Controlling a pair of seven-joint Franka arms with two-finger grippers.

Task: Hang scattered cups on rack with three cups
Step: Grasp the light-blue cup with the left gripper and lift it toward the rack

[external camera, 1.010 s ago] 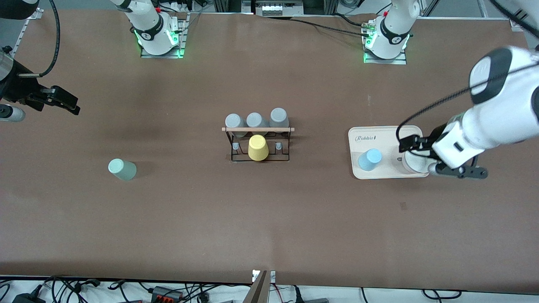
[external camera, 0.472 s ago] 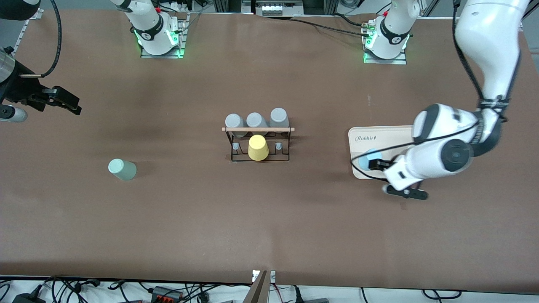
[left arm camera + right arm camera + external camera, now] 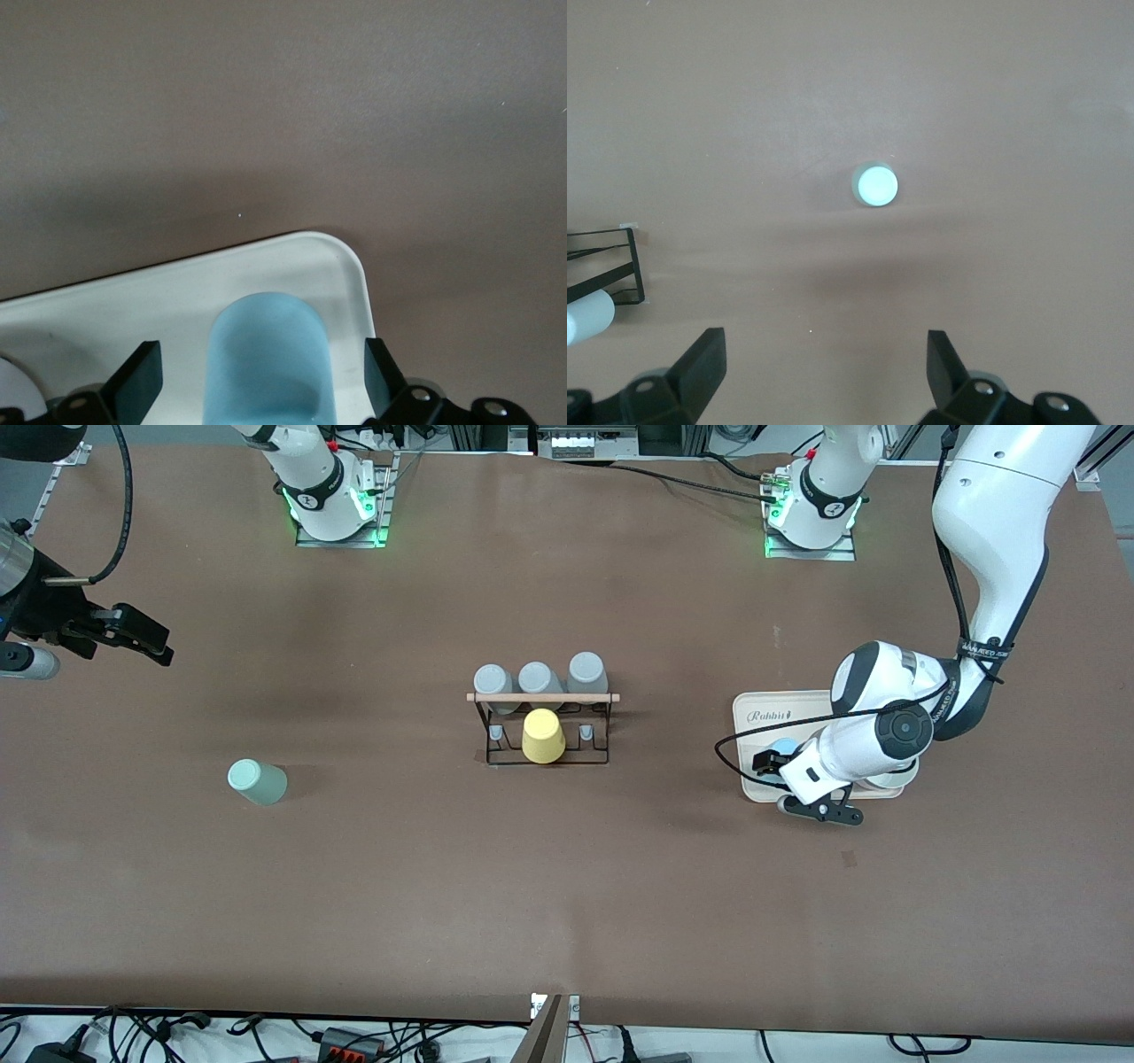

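Left gripper [image 3: 769, 772]: over the tray [image 3: 753, 704], fingers [image 3: 137, 382] spread wide either side of the blue cup [image 3: 270, 359], no grip.
Right gripper [image 3: 146, 640]: waits high at the right arm's end of the table, jaws open, empty.
Blue cup: on the tray, at 3 o'clock from the rack [image 3: 542, 726].
Mint cup [image 3: 256, 781]: on the table, at 8 o'clock from the rack.
Rack: mid-table, holding three grey cups [image 3: 538, 679] and a yellow cup [image 3: 542, 736].
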